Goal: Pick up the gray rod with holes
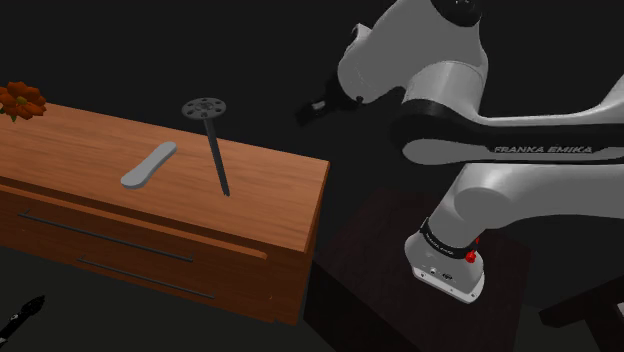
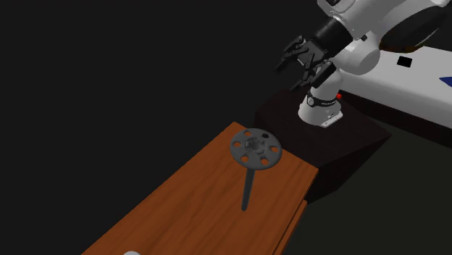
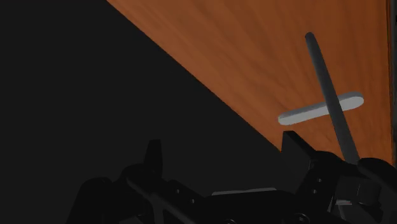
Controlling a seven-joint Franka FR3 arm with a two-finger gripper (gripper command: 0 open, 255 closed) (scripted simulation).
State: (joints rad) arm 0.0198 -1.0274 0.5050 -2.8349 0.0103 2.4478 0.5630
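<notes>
The gray rod (image 1: 216,152) is a dark thin shaft topped by a round disc with several holes (image 2: 255,148). It leans on the wooden dresser top (image 1: 90,150), its tip resting on the wood and the disc raised. My gripper (image 1: 310,110) hangs in the air beyond the dresser's end, off to the shoulder view's right and apart from the rod. In the second exterior view the gripper (image 2: 293,54) sits well above and behind the disc. In the wrist view the gripper (image 3: 222,153) is open with nothing between its fingers, and the rod (image 3: 327,95) lies ahead, off to one side.
A flat light-grey oblong piece (image 1: 149,164) lies on the dresser beside the rod, crossing behind it in the wrist view (image 3: 299,114). An orange flower (image 1: 22,99) sits at the dresser's far end. The dark stand (image 1: 380,260) adjoins the dresser. A small black object (image 1: 20,318) lies low at the shoulder view's left.
</notes>
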